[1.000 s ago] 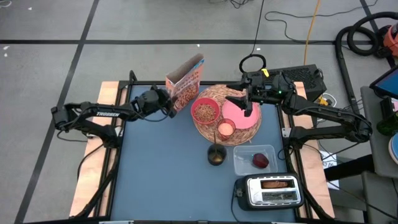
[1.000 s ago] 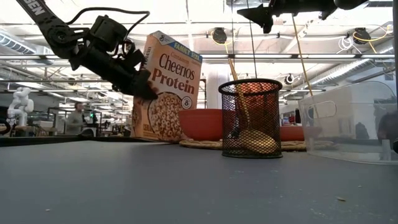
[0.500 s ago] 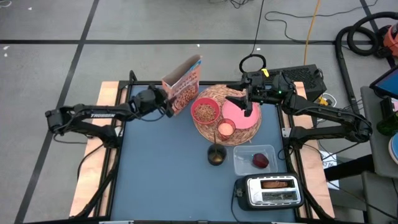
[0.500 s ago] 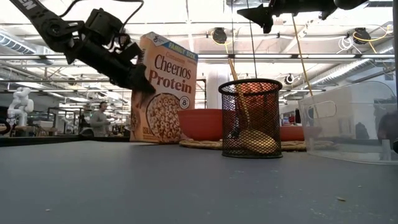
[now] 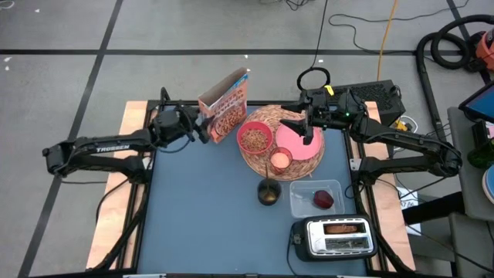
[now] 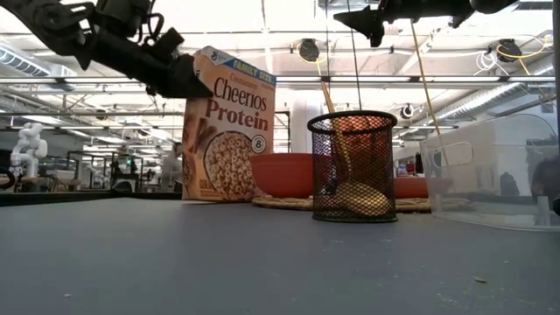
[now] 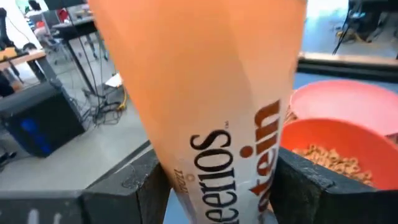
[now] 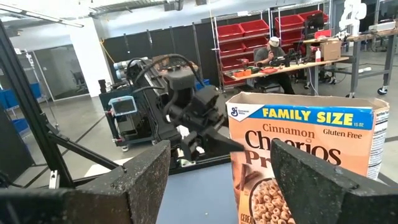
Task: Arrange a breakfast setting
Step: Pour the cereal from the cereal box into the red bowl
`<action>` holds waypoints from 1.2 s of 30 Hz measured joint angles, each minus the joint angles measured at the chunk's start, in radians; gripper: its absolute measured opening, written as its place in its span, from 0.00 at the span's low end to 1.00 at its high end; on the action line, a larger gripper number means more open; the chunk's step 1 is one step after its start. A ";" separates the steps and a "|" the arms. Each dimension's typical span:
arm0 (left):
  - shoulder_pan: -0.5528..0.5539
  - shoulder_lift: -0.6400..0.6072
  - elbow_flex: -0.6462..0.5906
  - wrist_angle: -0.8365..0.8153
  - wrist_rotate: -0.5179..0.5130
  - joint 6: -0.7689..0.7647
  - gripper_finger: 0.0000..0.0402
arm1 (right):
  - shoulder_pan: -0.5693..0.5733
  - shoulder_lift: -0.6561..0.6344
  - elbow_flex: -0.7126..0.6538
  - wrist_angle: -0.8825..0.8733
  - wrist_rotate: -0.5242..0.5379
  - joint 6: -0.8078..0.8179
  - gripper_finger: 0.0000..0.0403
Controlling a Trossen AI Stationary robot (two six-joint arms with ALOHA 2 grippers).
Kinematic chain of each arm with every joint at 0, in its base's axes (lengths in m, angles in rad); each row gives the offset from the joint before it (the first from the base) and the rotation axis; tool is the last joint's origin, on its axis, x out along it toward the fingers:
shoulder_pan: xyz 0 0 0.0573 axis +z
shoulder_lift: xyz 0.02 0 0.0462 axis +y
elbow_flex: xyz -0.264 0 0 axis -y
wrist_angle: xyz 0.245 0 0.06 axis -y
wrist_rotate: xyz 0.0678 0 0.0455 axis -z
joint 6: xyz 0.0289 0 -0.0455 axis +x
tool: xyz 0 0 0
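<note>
Overhead and table-level views of a breakfast setting on a blue-grey table [image 5: 201,208]. The cereal box [image 5: 225,108] stands upright at the far side, top flaps open, just left of the round wicker mat [image 5: 272,114]. The left gripper [image 5: 202,130] is at the box's left edge, near its top; in the left wrist view the box's narrow side fills the space between the two fingers [image 7: 134,190], but whether they press on it or stand just clear cannot be told. On the mat, the bowl [image 5: 255,139] of cereal lies to the left, the pink plate [image 5: 293,148] to the right, and the small cup [image 5: 279,160] at the near edge between them. The right gripper [image 5: 308,137] hangs above the plate with its jaws wide and nothing between them. Just near of the mat is a black mesh holder [image 5: 268,193] with the spoon [image 6: 326,94] leaning inside. To its right, a clear tub [image 5: 307,191] contains the dark red fruit [image 5: 323,200]. At the near right edge, the toaster [image 5: 336,238] holds the browned bread [image 5: 345,228] in its far slot.
</note>
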 joint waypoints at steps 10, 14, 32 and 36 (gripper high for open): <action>-0.026 -0.094 0.000 0.005 0.000 -0.005 0.57 | 0.000 0.000 0.000 0.000 0.000 0.000 0.66; -0.029 -0.105 0.000 0.001 0.000 -0.005 0.57 | 0.000 0.000 0.000 0.000 0.000 0.000 0.66; -0.029 -0.102 0.000 -0.097 0.000 -0.020 0.57 | 0.000 0.000 0.000 0.000 0.000 0.000 0.66; -0.029 -0.102 0.000 -0.096 0.000 -0.015 0.57 | 0.000 0.000 0.000 0.000 0.000 0.000 0.66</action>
